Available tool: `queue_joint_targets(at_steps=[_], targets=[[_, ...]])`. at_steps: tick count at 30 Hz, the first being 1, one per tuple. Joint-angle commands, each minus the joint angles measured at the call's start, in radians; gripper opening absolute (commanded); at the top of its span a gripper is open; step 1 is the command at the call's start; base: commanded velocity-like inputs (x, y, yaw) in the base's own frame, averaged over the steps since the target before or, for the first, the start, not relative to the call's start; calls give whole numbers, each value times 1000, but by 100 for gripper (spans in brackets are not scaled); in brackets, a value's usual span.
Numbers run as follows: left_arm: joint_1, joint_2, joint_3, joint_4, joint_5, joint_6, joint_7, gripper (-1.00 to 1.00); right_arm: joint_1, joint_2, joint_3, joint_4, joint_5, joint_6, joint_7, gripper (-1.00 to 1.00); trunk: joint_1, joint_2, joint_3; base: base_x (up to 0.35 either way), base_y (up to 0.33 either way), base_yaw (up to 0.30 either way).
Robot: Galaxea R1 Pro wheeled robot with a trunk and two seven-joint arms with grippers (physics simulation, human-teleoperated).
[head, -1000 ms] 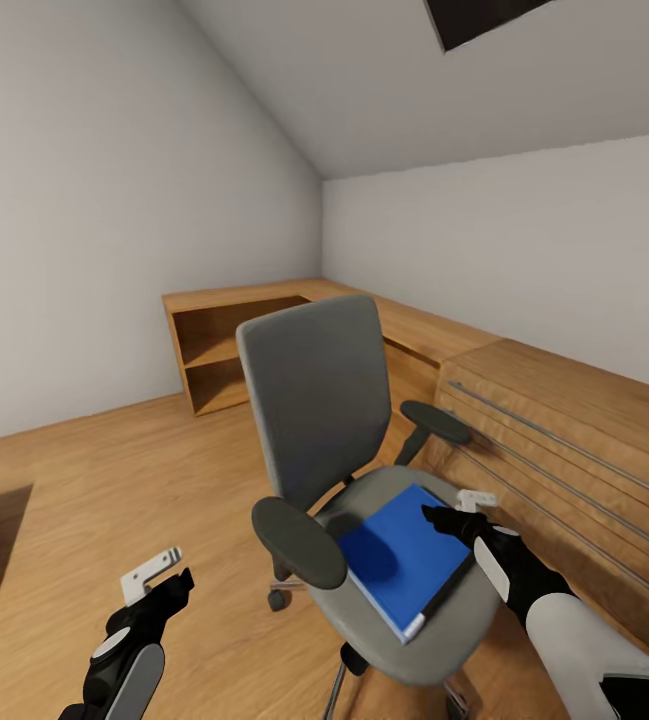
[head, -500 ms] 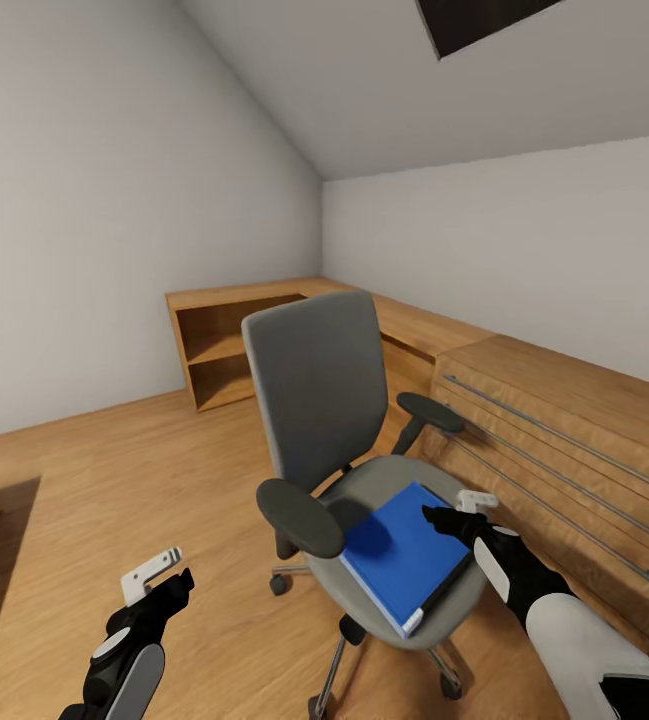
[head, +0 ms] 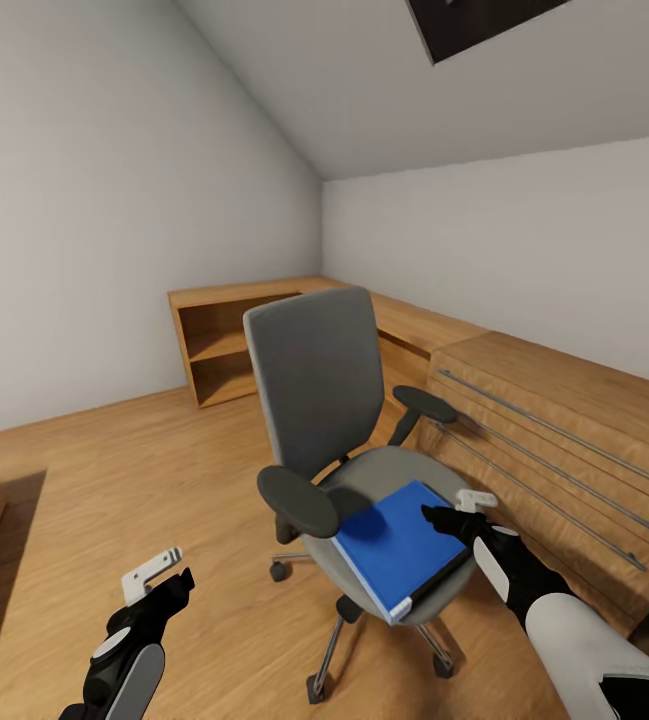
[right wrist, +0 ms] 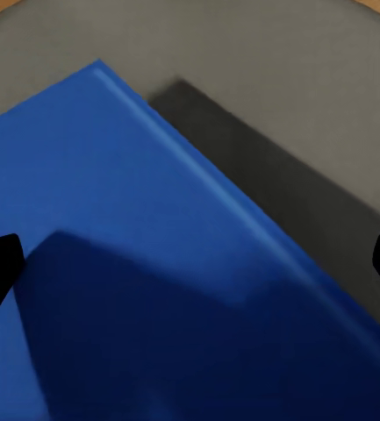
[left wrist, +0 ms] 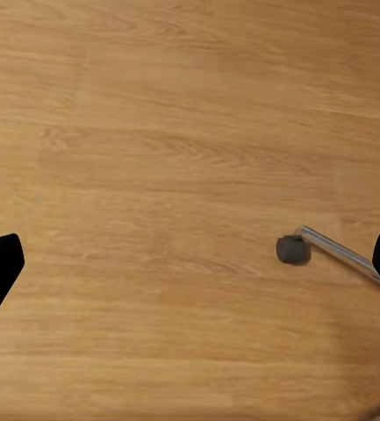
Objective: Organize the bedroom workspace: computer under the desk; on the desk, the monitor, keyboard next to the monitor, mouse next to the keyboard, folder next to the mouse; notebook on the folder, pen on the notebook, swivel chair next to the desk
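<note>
Carrying folder off chair with right gripper (head: 451, 517)

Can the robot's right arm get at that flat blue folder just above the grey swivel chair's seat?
Yes. The right gripper already holds the flat blue folder, whose top is bare, and nothing stands between them. The grey swivel chair has its armrests off to the sides.

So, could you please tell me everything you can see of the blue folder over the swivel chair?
The folder is a flat, plain blue rectangle with a thin pale edge showing at its near corner, and it looks closed. It is held just above the grey seat of the swivel chair, turned at an angle so one corner overhangs the seat's front edge. The right gripper holds it by its right side, casting a shadow on the cover. Nothing lies on it.
</note>
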Motion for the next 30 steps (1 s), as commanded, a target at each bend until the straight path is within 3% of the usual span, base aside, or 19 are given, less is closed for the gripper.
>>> queue_joint_targets(at_steps=[1, 13, 30], targets=[[-1, 1, -2, -1, 6, 3, 8, 100, 0, 0, -1, 11, -4, 6, 4, 100, 0, 0, -1, -5, -1, 0], [-1, 1, -2, -1, 7, 3, 7, 100, 0, 0, -1, 10, -5, 6, 4, 100, 0, 0, -1, -135, 0, 0], [0, 0, -4, 22, 3, 3, 5, 100, 0, -1, -2, 9, -5, 6, 4, 100, 0, 0, -1, -10, 0, 0]])
